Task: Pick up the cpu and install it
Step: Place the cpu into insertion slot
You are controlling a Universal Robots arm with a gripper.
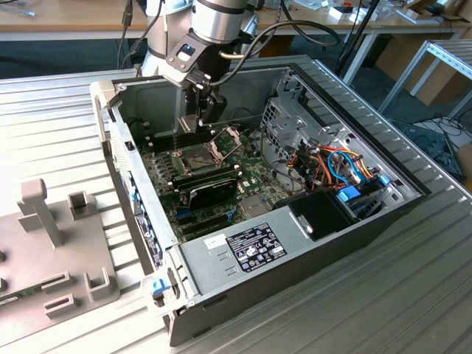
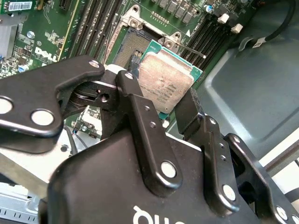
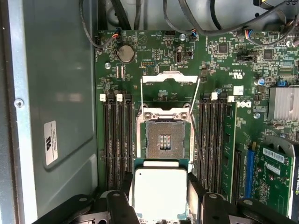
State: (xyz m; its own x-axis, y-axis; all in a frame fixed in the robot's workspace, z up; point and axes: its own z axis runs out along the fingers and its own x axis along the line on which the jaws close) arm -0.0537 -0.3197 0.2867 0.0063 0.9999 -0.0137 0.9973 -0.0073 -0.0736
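Observation:
The cpu (image 2: 166, 79) is a small square chip with a dull silver top and a green rim, and my gripper (image 2: 161, 93) is shut on it, one black finger (image 2: 140, 121) on each side edge. In the first wrist view the cpu (image 3: 160, 192) hangs just short of the open socket (image 3: 164, 139), whose contact field lies bare. The socket's metal frame (image 3: 170, 78) is hinged back. In the exterior view my gripper (image 1: 203, 112) reaches down into the computer case above the green motherboard (image 1: 247, 177), close to the socket (image 1: 192, 158).
Black memory slots (image 3: 117, 135) flank the socket on both sides. A long black card (image 1: 212, 190) lies across the board. The drive cage with coloured cables (image 1: 332, 166) fills the case's right end, and a labelled metal panel runs along the near side. Grey case walls (image 1: 110, 125) surround everything.

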